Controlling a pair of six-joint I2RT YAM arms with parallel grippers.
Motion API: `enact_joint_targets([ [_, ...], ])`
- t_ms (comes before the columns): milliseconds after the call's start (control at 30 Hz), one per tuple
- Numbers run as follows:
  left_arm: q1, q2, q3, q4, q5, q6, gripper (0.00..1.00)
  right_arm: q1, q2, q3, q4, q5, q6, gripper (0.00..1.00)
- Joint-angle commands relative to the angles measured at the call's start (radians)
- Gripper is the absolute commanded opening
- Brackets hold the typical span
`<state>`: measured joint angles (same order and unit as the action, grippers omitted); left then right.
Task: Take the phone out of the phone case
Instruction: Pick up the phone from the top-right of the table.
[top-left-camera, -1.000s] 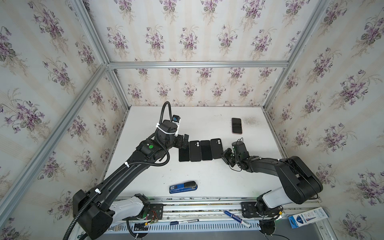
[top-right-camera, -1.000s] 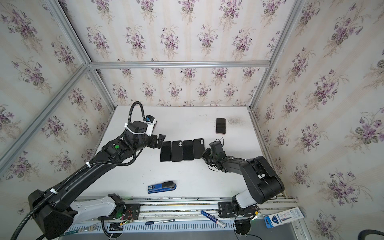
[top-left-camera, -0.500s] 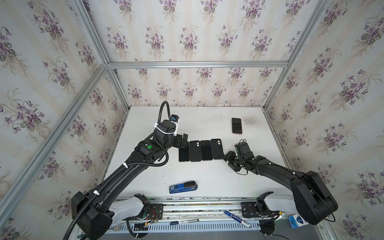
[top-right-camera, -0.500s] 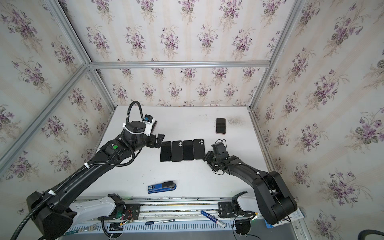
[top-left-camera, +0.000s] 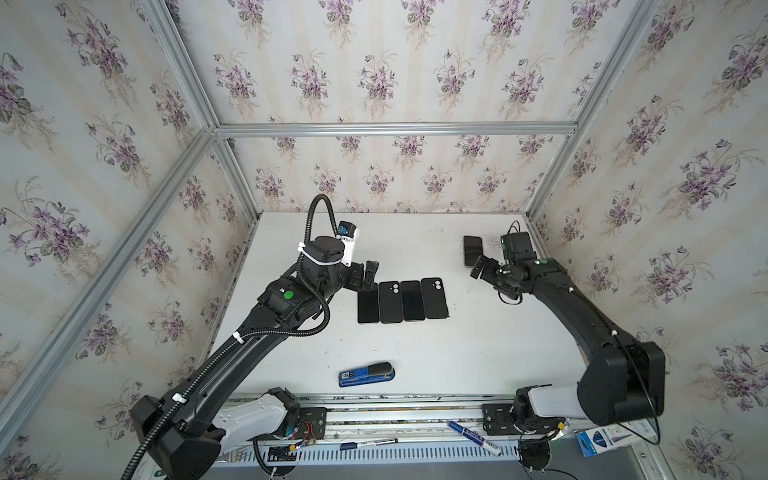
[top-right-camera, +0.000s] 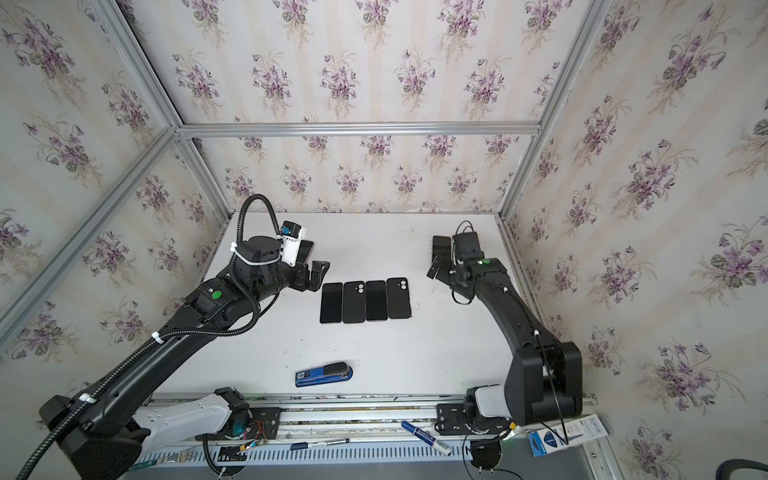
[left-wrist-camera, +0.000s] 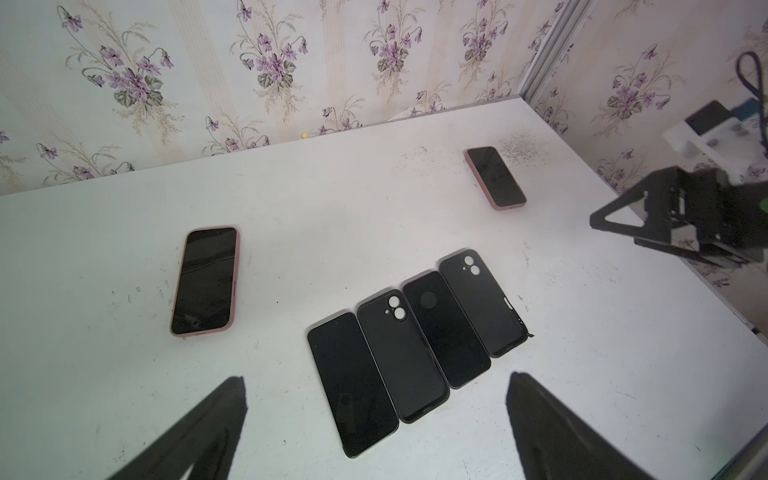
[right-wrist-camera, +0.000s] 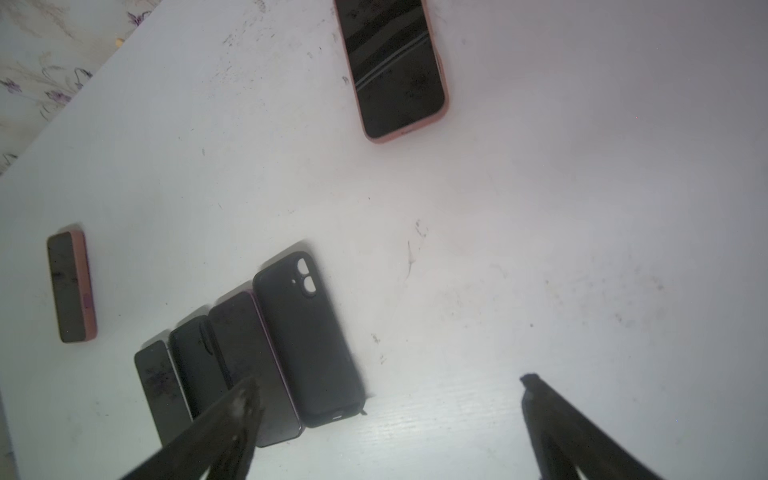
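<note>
Pink phone case (left-wrist-camera: 494, 178), its phone seated inside with the dark screen up, lies flat near the far right corner of the tabletop (top-left-camera: 457, 353). The right gripper (right-wrist-camera: 388, 380) hangs above the tabletop just on the near side of that case. Its claw is spread wide, with nothing between the fingers (right-wrist-camera: 232, 411). A second pink phone case (left-wrist-camera: 205, 280), also holding a phone screen up, lies flat toward the far left edge. In a top view only a sliver of it shows past the left arm's wrist. Across the middle of the tabletop four black pieces lie flat side by side, long edges touching. From left to right they are a first bare phone (top-left-camera: 368, 303), then a first black case (top-left-camera: 390, 302), empty, with the white tabletop showing through its camera holes. Next come a second bare phone (top-left-camera: 412, 300) and a second black case (top-left-camera: 434, 298), likewise empty. The left gripper (left-wrist-camera: 376, 378) hangs over the left end of this row, by the far end of the first bare phone, claw spread wide and holding nothing. A blue stapler (top-left-camera: 366, 374) lies near the front edge, well apart from the row.
</note>
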<state>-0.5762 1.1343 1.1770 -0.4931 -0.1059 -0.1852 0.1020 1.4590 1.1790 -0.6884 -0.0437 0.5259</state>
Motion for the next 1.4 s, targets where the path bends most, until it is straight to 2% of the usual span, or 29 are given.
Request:
enact_joint_targets([
  [0,0.001,-0.013,0.000,-0.015,0.015,-0.009,1.00,-0.006,0.138,0.154,-0.118,0.083,-0.263,1.00],
  [133,0.001,-0.037,-0.024,-0.025,0.009,-0.017,1.00,-0.012,0.326,0.334,-0.130,0.076,-0.358,1.00],
  [267,0.001,-0.050,-0.037,-0.041,0.005,-0.026,1.00,-0.023,0.491,0.503,-0.174,0.090,-0.383,1.00],
  [533,0.001,-0.041,-0.035,-0.062,-0.006,-0.056,1.00,-0.045,0.718,0.690,-0.220,0.054,-0.384,0.99],
  [967,0.001,0.011,0.013,-0.087,-0.006,-0.060,1.00,-0.072,0.870,0.780,-0.221,-0.003,-0.403,0.97],
  [1367,0.001,0.031,0.029,-0.095,-0.019,-0.061,1.00,-0.073,0.987,0.940,-0.325,0.067,-0.419,0.93],
])
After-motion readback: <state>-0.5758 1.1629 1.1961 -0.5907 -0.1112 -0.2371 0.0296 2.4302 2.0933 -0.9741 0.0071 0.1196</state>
